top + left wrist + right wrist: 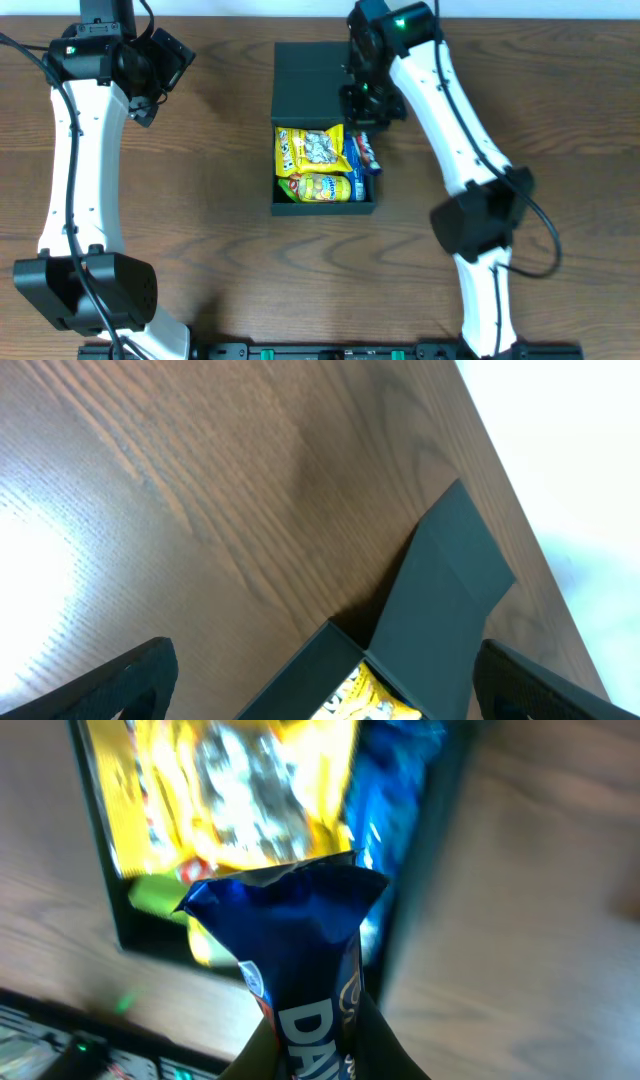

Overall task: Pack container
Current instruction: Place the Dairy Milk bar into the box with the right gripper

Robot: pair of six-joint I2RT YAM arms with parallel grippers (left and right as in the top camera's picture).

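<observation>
The dark teal container (325,208) stands mid-table with its flap lid (310,80) open and lying back. Inside are yellow snack packets (312,150) and a blue packet (360,182). My right gripper (368,108) is over the container's back right corner, shut on a dark blue snack packet (300,950), which hangs above the right side of the container (103,860) in the right wrist view. My left gripper (165,65) is open and empty at the back left. Its wrist view shows the container's corner (310,670), the lid (440,600) and a bit of a yellow packet (372,700).
Bare brown wood table (200,180) surrounds the container. The table's far edge (520,500) runs just behind the lid. The arm bases stand at the front edge, left (90,290) and right (480,300).
</observation>
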